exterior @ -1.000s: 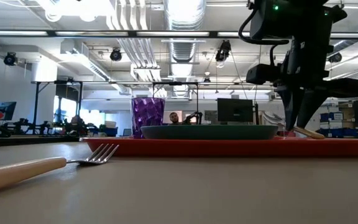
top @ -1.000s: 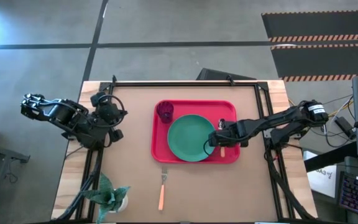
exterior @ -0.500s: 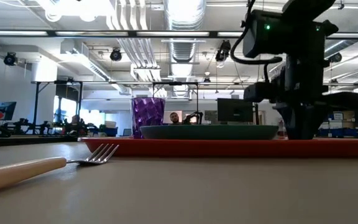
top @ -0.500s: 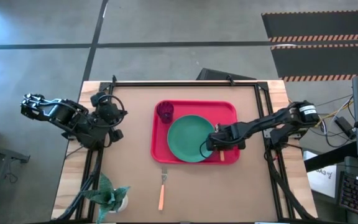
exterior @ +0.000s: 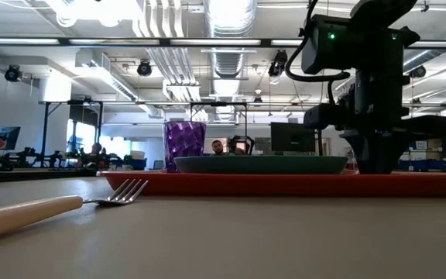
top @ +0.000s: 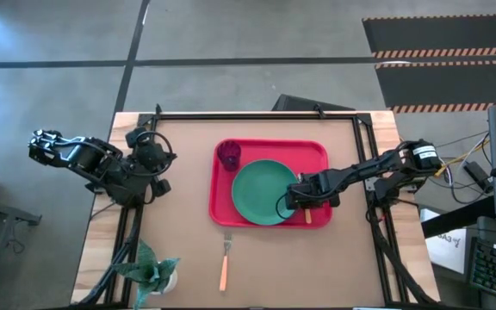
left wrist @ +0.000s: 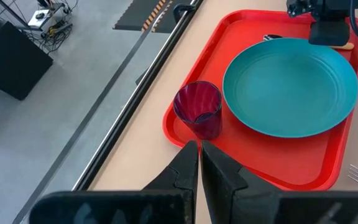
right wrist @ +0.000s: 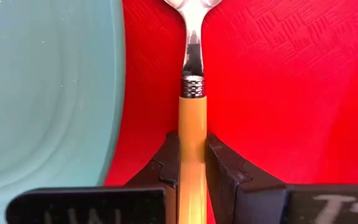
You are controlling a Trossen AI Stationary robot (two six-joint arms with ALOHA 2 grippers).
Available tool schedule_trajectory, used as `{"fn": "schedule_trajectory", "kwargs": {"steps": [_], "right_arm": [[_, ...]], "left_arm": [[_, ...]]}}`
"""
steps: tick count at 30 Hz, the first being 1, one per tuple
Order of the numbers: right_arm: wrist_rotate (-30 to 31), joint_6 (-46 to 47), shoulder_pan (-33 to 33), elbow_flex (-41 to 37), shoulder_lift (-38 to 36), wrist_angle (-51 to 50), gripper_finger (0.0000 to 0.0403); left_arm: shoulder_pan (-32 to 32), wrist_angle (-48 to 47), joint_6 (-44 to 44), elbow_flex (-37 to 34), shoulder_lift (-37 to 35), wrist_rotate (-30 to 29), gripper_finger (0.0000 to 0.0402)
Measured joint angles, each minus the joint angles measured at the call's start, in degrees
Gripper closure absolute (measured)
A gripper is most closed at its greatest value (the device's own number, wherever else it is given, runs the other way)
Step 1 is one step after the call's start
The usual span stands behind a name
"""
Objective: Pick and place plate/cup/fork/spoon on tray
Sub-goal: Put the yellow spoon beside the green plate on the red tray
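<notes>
The table (top: 188, 172) carried the red tray (top: 317, 153) near its middle, with the teal-green plate (top: 263, 191) lying flat inside it and filling less than half of the tray's floor. The dark purple cup (top: 228, 154) stood upright in the tray's far left corner, just beside the plate's rim; in the left wrist view the cup (left wrist: 198, 109) and plate (left wrist: 289, 85) appeared close but apart.

The right gripper (top: 306, 205) reached down into the tray's right side, between the plate's edge and the tray's raised rim. Its two dark fingers (right wrist: 222, 170) pinched the orange handle of the spoon (right wrist: 192, 127), which lay lengthwise on the red floor alongside the plate (right wrist: 42, 93). The low view showed that gripper (exterior: 378, 159) down at tray level.

The left gripper (left wrist: 199, 163) was parked near the table's left edge, well apart from the tray, its fingers pressed together on nothing.

The fork (top: 225, 259) lay on the bare table in front of the tray, tines toward it, outside the rim. A potted plant (top: 149, 269) sat at the near left corner.
</notes>
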Motion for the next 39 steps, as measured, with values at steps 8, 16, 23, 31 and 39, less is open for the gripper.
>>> {"fn": "schedule_trajectory", "kwargs": {"steps": [8,16,23,31,39], "right_arm": [[0.3,-0.3,0.0,0.0,0.0,-0.2,0.0371],[0.5,-1.1,-2.0,0.0,0.0,-1.8,0.0371],[0.5,-3.4,-4.2,0.0,0.0,-1.9,0.0371],[0.8,-4.0,-4.4,0.0,0.0,-1.7,0.0371],[0.9,-3.9,-4.4,-0.1,0.0,-1.2,0.0297]], "left_arm": [[0.0,0.0,0.0,0.0,0.0,0.0,0.0402],[0.0,0.0,0.0,0.0,0.0,0.0,0.0402],[0.0,0.0,0.0,0.0,0.0,0.0,0.0402],[0.0,0.0,0.0,0.0,0.0,0.0,0.0402],[0.0,0.0,0.0,0.0,0.0,0.0,0.0402]]}}
